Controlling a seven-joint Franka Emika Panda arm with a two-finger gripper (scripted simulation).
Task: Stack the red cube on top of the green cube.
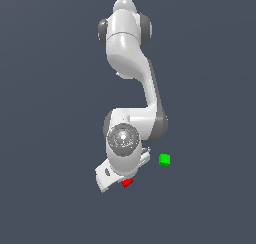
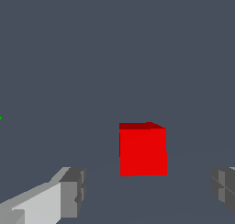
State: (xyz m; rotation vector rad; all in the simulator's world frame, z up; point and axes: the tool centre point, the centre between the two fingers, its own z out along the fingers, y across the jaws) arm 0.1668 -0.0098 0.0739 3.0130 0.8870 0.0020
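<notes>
So the arm (image 1: 131, 83) runs down the middle of the exterior view, seen from above, and its bulk hides almost all of the gripper (image 1: 121, 175). Only the wrist view shows the fingers (image 2: 73, 191) spread wide, with the red cube (image 2: 142, 149) sitting on the floor ahead of and below their tips, touching neither. It's a cube, so no long axis; one flat face is turned toward the wrist camera. The green cube (image 1: 164, 159) sits apart, toward the exterior view's right of the red one.
</notes>
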